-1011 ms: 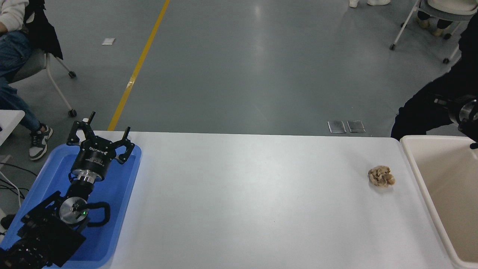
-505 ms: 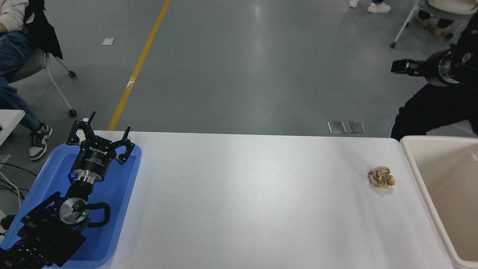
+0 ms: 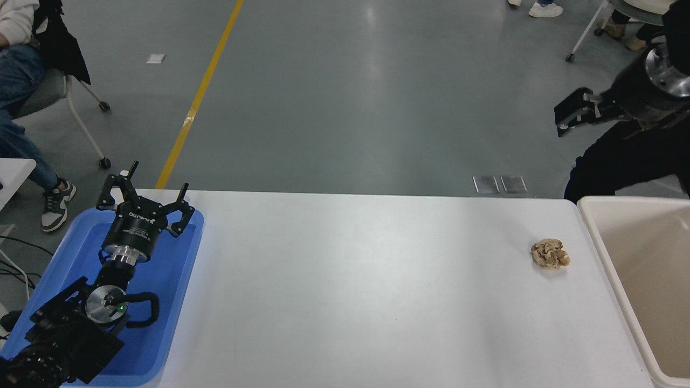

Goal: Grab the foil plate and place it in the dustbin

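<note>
The white worktop stretches wide across the room, and everything else sits around it. Against its right end stands the dustbin, a big cream-beige bin with a thick rounded rim; what can be seen of its smooth inner walls shows nothing inside, though its far right and bottom run out of view. The foil plate is nowhere to be seen from here, neither on the worktop nor in the visible part of the dustbin.

At the worktop's left end lies a shallow blue tray, overhanging the near left corner. The left arm rests over that tray, its left claw pointing away towards the worktop's far edge, black fingers spread wide and gripping nothing.

Beyond the worktop's far right corner, up above the dustbin, the right arm hangs in the air over the grey floor. Its right claw points mostly down and slightly left; it carries nothing that I can see, but from this angle I cannot tell how far apart its fingers stand.

On the worktop, just left of the dustbin's rim and apart from it, sits a small crumpled beige-brown paper ball.

Far off past the worktop's left end a person in jeans sits on a wheeled chair, and a yellow line runs across the floor.
</note>
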`<state>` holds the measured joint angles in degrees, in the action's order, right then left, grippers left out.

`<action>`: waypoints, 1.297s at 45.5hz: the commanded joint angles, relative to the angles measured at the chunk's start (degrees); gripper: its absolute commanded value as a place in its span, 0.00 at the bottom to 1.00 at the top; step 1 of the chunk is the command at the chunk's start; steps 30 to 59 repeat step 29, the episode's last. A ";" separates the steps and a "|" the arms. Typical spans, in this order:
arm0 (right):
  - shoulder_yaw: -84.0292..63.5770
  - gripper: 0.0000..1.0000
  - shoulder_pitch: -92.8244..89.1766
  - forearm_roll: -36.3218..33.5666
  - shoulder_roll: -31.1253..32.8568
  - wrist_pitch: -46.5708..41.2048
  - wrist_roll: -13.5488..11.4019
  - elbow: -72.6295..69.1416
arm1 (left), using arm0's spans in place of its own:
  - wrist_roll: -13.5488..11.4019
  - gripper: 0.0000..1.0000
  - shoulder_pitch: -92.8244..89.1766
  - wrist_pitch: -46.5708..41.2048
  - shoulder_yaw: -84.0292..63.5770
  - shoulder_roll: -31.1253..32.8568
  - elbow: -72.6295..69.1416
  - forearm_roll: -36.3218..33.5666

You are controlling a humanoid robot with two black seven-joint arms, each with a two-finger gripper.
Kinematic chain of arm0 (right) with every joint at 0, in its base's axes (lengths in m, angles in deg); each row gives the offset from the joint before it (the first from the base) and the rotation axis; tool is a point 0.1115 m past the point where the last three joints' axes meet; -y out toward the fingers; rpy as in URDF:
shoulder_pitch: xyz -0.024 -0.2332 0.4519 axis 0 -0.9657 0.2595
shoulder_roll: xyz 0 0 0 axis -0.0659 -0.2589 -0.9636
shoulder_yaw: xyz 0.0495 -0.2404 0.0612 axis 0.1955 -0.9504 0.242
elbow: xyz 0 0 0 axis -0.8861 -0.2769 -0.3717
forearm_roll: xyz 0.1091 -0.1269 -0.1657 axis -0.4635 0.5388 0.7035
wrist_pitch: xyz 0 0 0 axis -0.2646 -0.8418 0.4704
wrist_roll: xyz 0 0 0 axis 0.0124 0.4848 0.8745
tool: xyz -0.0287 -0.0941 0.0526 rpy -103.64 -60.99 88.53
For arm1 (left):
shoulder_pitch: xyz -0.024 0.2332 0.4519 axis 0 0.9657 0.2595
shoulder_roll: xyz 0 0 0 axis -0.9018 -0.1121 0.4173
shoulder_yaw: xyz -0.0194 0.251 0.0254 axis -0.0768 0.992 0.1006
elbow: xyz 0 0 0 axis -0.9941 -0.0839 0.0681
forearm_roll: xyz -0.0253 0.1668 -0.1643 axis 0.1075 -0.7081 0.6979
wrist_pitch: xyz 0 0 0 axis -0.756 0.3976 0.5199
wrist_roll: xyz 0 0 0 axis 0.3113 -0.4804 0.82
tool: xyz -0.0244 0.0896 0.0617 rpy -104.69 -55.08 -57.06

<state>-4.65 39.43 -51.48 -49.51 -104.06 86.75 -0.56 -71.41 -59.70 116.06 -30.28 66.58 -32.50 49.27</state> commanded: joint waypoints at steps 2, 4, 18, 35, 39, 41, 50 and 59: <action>-2.43 1.00 7.76 -0.14 1.31 -1.48 0.01 -8.45 | -0.01 1.00 0.00 0.00 -0.08 0.00 -0.01 0.00; -2.60 1.00 8.46 -0.14 1.92 -1.48 0.01 -9.42 | -0.01 1.00 0.00 0.00 0.00 0.00 -0.01 0.00; -2.60 1.00 8.55 0.13 4.74 -1.48 0.01 -12.06 | -0.01 1.00 0.00 0.00 -0.08 0.00 -0.01 0.00; -2.60 1.00 8.11 0.13 4.56 -1.48 -0.08 -12.06 | -0.10 1.00 0.00 0.00 0.00 0.00 -0.01 0.00; -2.60 1.00 8.11 0.13 4.56 -1.48 -0.08 -12.06 | -0.10 1.00 0.00 0.00 0.00 0.00 -0.01 0.00; -2.60 1.00 8.11 0.13 4.56 -1.48 -0.08 -12.06 | -0.10 1.00 0.00 0.00 0.00 0.00 -0.01 0.00; -2.60 1.00 8.11 0.13 4.56 -1.48 -0.08 -12.06 | -0.10 1.00 0.00 0.00 0.00 0.00 -0.01 0.00; -2.60 1.00 8.11 0.13 4.56 -1.48 -0.08 -12.06 | -0.10 1.00 0.00 0.00 0.00 0.00 -0.01 0.00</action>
